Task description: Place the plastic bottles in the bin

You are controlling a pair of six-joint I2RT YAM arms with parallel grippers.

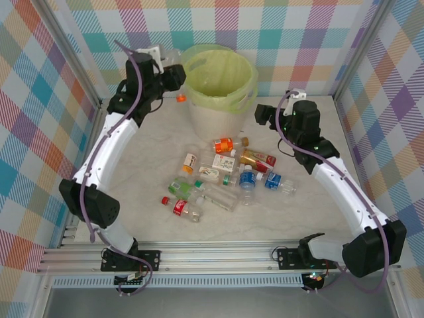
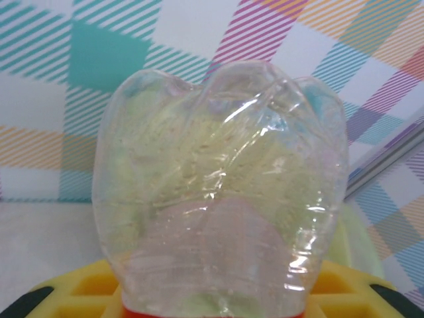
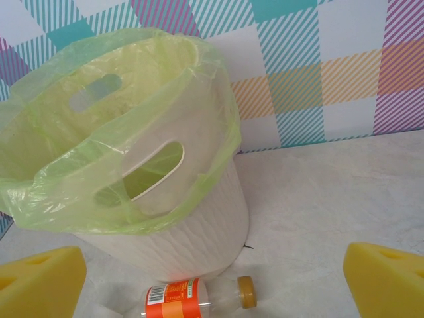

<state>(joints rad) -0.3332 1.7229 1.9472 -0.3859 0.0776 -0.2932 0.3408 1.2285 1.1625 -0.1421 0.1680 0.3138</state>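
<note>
**Labels.** No brand name or lettering can be read, as the labels are too small. The right wrist view resolves only a barcode on the orange label of a gold-capped bottle (image 3: 199, 298), which lies on its side at 6 o'clock of the bin (image 3: 192, 245).

**Task objects.** The plastic bottles (image 1: 247, 177) are small and mostly clear, with red, orange, blue, green and white labels. They lie in a loose cluster at the centre of the table (image 1: 146, 146). The bin is a round white bucket with handle cut-outs and a translucent yellow-green liner, and it stands at 12 o'clock of the cluster.

**Grippers.** The left gripper (image 1: 176, 75), at 9 o'clock of the bin rim, is clamped on a clear bottle (image 2: 218, 185) with an orange cap. The bottle sits base outward between yellow pads (image 2: 73, 291). The right gripper (image 1: 260, 114), at 4 o'clock of the bin, is spread wide and holds nothing.

**Setting.** The table is pale and marbled. Pastel plaid walls (image 1: 278, 33) enclose it, and an aluminium rail (image 1: 218, 255) runs along 6 o'clock.
</note>
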